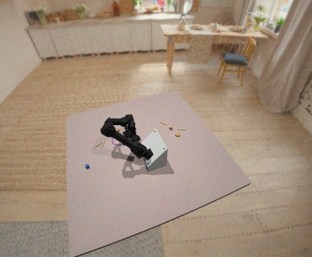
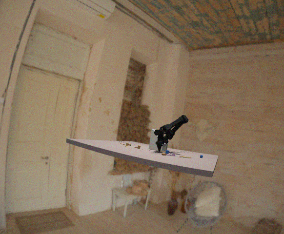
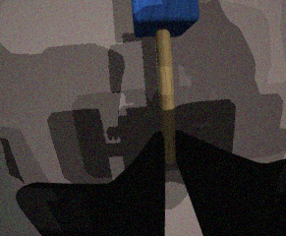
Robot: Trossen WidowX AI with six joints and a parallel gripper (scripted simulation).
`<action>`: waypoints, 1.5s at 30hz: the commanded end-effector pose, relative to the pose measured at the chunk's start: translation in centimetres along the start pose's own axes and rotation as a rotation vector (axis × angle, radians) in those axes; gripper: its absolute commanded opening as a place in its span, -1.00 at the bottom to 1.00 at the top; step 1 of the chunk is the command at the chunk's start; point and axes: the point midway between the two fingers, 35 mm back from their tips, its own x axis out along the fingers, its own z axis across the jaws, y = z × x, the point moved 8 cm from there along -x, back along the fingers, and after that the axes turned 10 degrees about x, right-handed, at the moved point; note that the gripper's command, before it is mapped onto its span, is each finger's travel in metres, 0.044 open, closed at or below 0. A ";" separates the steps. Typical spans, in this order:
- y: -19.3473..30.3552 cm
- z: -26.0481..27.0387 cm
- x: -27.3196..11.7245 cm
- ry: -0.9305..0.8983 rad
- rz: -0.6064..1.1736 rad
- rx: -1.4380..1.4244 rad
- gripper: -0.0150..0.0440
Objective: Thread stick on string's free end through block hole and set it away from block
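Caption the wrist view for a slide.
Black jaws shut on a thin stick that meets a blue block at the top edge, shadows spread across the table.

My claw (image 3: 166, 138) looks matt black, like smooth plastic. The stick (image 3: 166, 74) between its fingers looks like pale, smooth wood; the blue block (image 3: 166, 17) has a faint plastic-like sheen. The pinkish surface (image 1: 117, 204) (image 2: 127, 151) appears matt.
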 end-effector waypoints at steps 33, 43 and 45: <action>3.9 -0.6 -0.2 0.012 -0.003 0.063 -0.49; 4.9 -0.2 -0.3 0.019 -0.004 0.090 -0.49; 5.0 -0.2 -0.4 0.020 -0.004 0.089 -0.49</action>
